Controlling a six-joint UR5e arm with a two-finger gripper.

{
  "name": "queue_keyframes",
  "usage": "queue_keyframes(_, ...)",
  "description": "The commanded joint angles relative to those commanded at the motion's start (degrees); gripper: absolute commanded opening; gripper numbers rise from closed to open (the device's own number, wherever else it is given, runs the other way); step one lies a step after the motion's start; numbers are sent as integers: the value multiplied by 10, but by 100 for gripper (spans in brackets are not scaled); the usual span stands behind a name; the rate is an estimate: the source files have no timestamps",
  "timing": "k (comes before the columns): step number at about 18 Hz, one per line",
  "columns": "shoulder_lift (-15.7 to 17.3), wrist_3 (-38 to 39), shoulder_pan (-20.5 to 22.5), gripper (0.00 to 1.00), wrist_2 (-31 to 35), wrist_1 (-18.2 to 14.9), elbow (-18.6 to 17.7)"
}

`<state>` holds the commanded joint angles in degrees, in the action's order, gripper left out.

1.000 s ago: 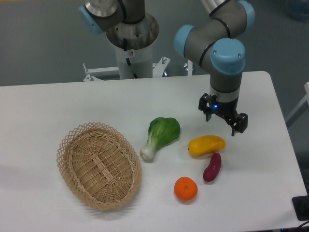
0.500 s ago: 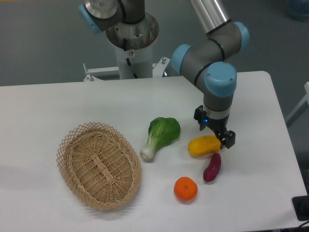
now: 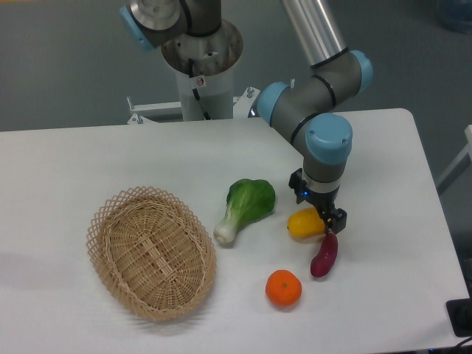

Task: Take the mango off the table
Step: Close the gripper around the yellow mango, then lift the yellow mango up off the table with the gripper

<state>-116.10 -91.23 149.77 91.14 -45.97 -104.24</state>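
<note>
The mango (image 3: 302, 223) is a glossy yellow oblong fruit lying on the white table (image 3: 88, 155), right of centre. My gripper (image 3: 318, 209) has come down onto its right half and hides that end. The black fingers stand apart, one behind the fruit and one in front of it near its tapered end, so the gripper is open around the mango. The fruit still rests on the table.
A dark red-purple sweet potato (image 3: 324, 255) lies just below the gripper, almost touching the front finger. An orange (image 3: 283, 287) sits further forward. A green bok choy (image 3: 245, 206) lies left of the mango, and a wicker basket (image 3: 151, 251) stands at the left.
The gripper has moved left and down from behind and right of the mango until its open fingers straddle the fruit. The mango and the other objects have not moved.
</note>
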Motion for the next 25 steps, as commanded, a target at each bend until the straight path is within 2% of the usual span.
queue_keyframes(2,-3,3,-1,100,0,4,0)
queue_keyframes(4,-4,10,-3,84,0,25,-2)
queue_keyframes(7,-4,12,-4,61,1,30,-4)
queue_keyframes(9,-3,13,-4,49,0,30,-4)
queue_keyframes(14,7,13,-4,44,-2,30,0)
queue_keyframes(19,39,50,19,45,-87,28,35)
queue_keyframes(25,71,118,42,45,-148,27,50)
